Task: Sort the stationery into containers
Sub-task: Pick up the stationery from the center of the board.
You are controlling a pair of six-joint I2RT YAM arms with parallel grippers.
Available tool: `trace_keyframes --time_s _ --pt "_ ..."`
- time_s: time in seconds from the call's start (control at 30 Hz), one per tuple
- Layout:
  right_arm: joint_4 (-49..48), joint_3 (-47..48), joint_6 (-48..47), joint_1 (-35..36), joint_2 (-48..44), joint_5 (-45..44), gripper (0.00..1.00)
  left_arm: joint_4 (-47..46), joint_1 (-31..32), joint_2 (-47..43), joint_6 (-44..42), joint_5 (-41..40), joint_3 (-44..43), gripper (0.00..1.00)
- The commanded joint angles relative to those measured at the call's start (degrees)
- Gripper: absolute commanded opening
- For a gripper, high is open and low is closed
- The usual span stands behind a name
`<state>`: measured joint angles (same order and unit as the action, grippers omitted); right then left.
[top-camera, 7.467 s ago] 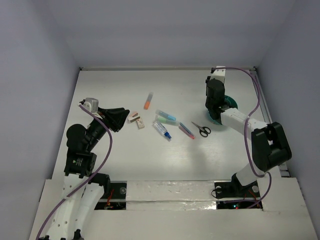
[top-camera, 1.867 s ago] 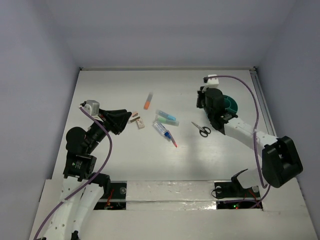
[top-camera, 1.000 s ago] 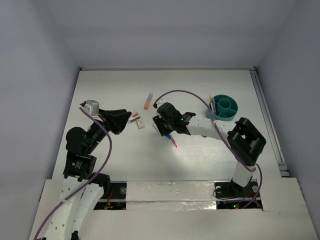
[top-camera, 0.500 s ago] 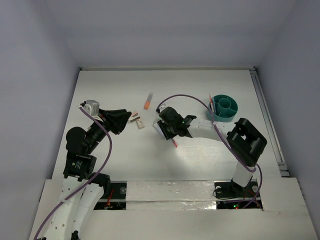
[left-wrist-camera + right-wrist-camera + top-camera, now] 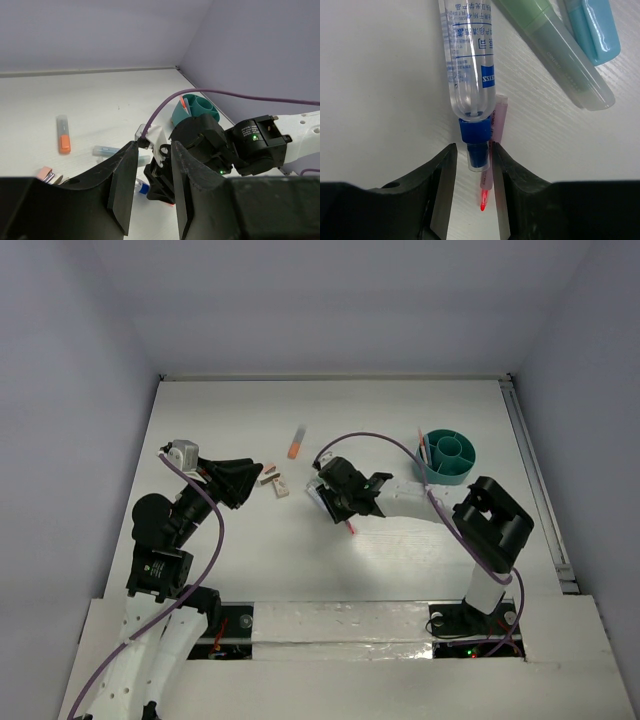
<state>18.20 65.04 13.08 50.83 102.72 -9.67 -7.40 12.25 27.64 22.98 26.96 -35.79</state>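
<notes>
The right gripper [image 5: 473, 152] is set down over the mid-table cluster, jaws partly open. The blue cap of the clear pen [image 5: 469, 65] and the pink pen [image 5: 496, 125] touching it are straddled, with a gap seen on one side; nothing is lifted. The green highlighter [image 5: 555, 55] and blue highlighter [image 5: 592, 25] lie just beside the clear pen, apart from the fingers. Bare table [image 5: 300, 560] is left toward the near edge. The cup [image 5: 450, 475] stands near the far right edge, well apart. The marker [image 5: 296, 443] and erasers [image 5: 272, 481] lie toward the left. The left gripper [image 5: 153, 160] is held partly open and empty above the erasers.

Two seconds earlier the right gripper was beside the cup; its jaws have since been widened slightly. The left arm is unchanged.
</notes>
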Motion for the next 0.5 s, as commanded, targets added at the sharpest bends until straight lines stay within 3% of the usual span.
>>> trace_keyframes --time_s 0.0,0.47 --pt "1.1 0.3 0.3 0.9 -1.7 0.4 0.4 -2.3 -0.4 0.2 -0.3 0.7 -1.0 0.29" --pt "2.9 1.9 0.0 2.1 -0.3 -1.3 0.3 -2.3 -0.4 0.0 -0.1 0.7 -1.0 0.3"
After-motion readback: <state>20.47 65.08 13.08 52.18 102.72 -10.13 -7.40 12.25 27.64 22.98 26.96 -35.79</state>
